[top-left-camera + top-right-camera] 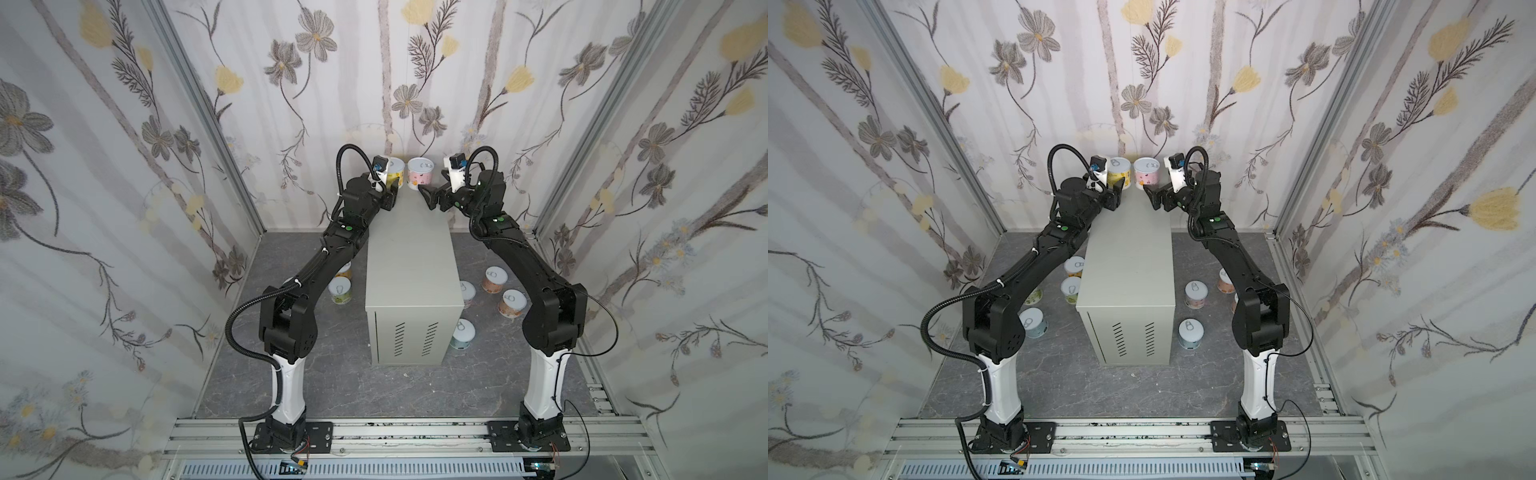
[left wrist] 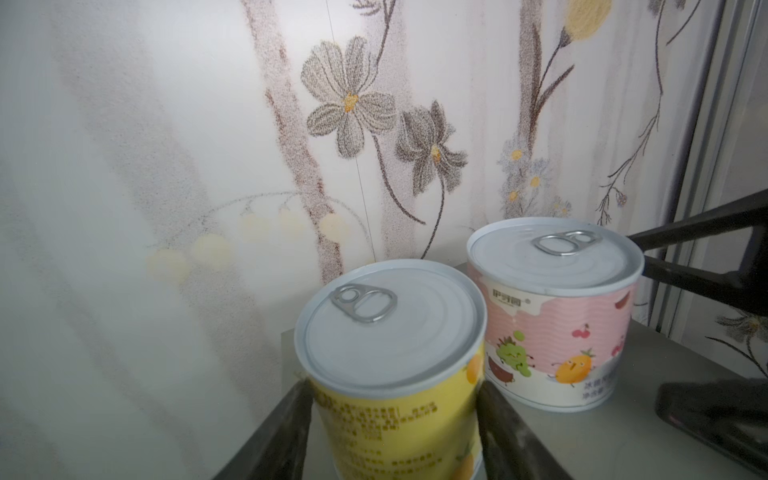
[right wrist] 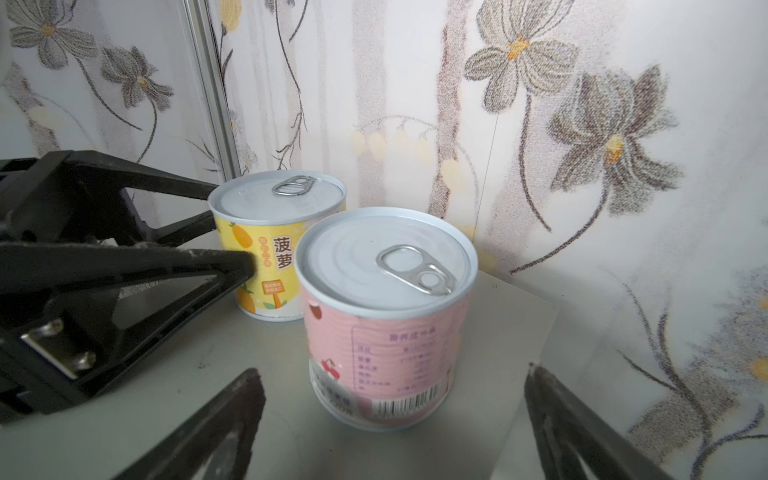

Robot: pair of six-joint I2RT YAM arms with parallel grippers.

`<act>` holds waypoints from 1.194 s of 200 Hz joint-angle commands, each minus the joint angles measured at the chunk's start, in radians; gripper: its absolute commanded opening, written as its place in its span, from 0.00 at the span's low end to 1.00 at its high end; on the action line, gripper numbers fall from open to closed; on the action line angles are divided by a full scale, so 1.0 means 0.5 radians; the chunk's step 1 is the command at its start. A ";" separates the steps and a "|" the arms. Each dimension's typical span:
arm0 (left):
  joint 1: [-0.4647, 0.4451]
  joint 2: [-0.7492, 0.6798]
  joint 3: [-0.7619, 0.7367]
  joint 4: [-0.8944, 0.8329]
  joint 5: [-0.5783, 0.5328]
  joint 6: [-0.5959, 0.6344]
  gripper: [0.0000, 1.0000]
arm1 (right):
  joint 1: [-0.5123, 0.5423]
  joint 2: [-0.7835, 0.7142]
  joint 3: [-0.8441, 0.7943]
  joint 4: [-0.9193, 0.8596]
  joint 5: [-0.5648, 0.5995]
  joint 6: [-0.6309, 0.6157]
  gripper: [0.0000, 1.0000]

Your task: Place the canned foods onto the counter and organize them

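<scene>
A dark marbled floor (image 1: 1059, 382) was shown, with several loose cans (image 1: 1190, 332) standing on it around a tall grey bench (image 1: 411, 249). At the far end of the bench top, two cans were seen upright and just beside each other. A yellow can (image 2: 390, 332) stood near the left edge, and a pink can (image 3: 386, 270) stood to its right.

The left tool (image 2: 395, 384) was seen pinching the yellow can by its sides. Its inner finger (image 2: 498, 424) lay in the narrow gap beside the pink can. The right tool (image 3: 392, 378) was spread wide, with one finger on either side of the pink can and neither touching it.

Trouble could be expected from that narrow gap. If the left tool were opened, the pink can might be shoved by the inner finger. The yellow can, so near the edge, might be dragged or tipped off on release. The pink can could be clipped if the right tool were drawn back crookedly.
</scene>
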 commanded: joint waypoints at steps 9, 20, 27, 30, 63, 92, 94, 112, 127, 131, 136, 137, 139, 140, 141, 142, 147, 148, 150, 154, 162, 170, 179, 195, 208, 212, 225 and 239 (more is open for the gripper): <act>0.000 0.029 -0.005 -0.228 0.070 0.078 0.64 | 0.000 0.015 0.019 0.051 -0.056 0.011 0.97; -0.002 0.031 -0.004 -0.230 0.079 0.072 0.64 | 0.000 0.017 0.018 0.058 -0.071 0.014 0.96; -0.003 0.034 -0.007 -0.229 0.085 0.072 0.64 | -0.001 0.017 0.017 0.063 -0.078 0.019 0.96; -0.003 0.034 -0.009 -0.229 0.083 0.072 0.64 | -0.003 0.018 0.019 0.064 -0.081 0.022 0.96; -0.003 0.034 -0.011 -0.235 0.108 0.063 0.64 | 0.000 0.023 0.017 0.070 -0.090 0.023 0.96; -0.003 0.033 -0.009 -0.238 0.110 0.069 0.64 | 0.000 0.030 0.019 0.087 -0.096 0.024 0.96; -0.003 0.033 -0.010 -0.238 0.112 0.069 0.64 | 0.000 0.030 0.018 0.088 -0.096 0.024 0.96; -0.003 0.037 -0.007 -0.241 0.131 0.069 0.64 | 0.000 0.036 0.017 0.098 -0.091 0.027 0.96; -0.003 0.039 -0.004 -0.254 0.141 0.069 0.64 | -0.002 0.043 0.017 0.104 -0.087 0.030 0.96; -0.003 0.040 -0.004 -0.258 0.145 0.069 0.64 | 0.000 0.043 0.019 0.101 -0.087 0.027 0.96; -0.003 0.038 -0.008 -0.261 0.147 0.069 0.64 | 0.000 0.043 0.017 0.099 -0.087 0.025 0.96; -0.003 0.038 -0.007 -0.261 0.147 0.069 0.64 | 0.000 0.044 0.017 0.100 -0.089 0.024 0.96; -0.003 0.036 -0.009 -0.262 0.149 0.069 0.64 | 0.000 0.045 0.017 0.098 -0.090 0.024 0.96; -0.003 0.038 -0.011 -0.262 0.148 0.069 0.64 | 0.000 0.046 0.017 0.098 -0.090 0.024 0.96; -0.003 0.039 -0.011 -0.262 0.149 0.069 0.64 | 0.000 0.046 0.017 0.098 -0.090 0.022 0.96; -0.003 0.038 -0.012 -0.262 0.151 0.069 0.64 | 0.000 0.044 0.017 0.096 -0.090 0.021 0.96; -0.003 0.039 -0.012 -0.265 0.150 0.071 0.64 | 0.000 0.045 0.017 0.093 -0.088 0.018 0.96; -0.003 0.039 -0.013 -0.265 0.152 0.071 0.64 | 0.000 0.045 0.017 0.094 -0.088 0.018 0.96; -0.003 0.039 -0.012 -0.265 0.150 0.072 0.64 | 0.000 0.046 0.017 0.095 -0.087 0.018 0.96; -0.003 0.040 -0.015 -0.265 0.150 0.072 0.64 | -0.002 0.045 0.018 0.093 -0.087 0.015 0.96; -0.003 0.038 -0.016 -0.265 0.147 0.072 0.64 | -0.002 0.046 0.017 0.094 -0.087 0.013 0.96; -0.003 0.040 -0.014 -0.265 0.148 0.072 0.64 | -0.001 0.049 0.017 0.096 -0.084 0.013 0.96; -0.003 0.040 -0.011 -0.262 0.150 0.072 0.64 | -0.003 0.048 0.020 0.101 -0.084 0.013 0.96; -0.002 0.038 -0.007 -0.263 0.159 0.069 0.64 | -0.002 0.055 0.027 0.109 -0.078 0.014 0.96; -0.003 0.039 -0.010 -0.265 0.159 0.068 0.64 | -0.003 0.057 0.026 0.114 -0.075 0.018 0.96; -0.003 0.039 -0.011 -0.268 0.159 0.069 0.64 | -0.003 0.060 0.026 0.116 -0.075 0.018 0.96; -0.004 0.036 -0.010 -0.277 0.159 0.072 0.64 | -0.003 0.064 0.027 0.120 -0.073 0.021 0.96; -0.006 0.034 -0.006 -0.288 0.159 0.072 0.64 | -0.003 0.073 0.032 0.114 -0.069 0.021 0.96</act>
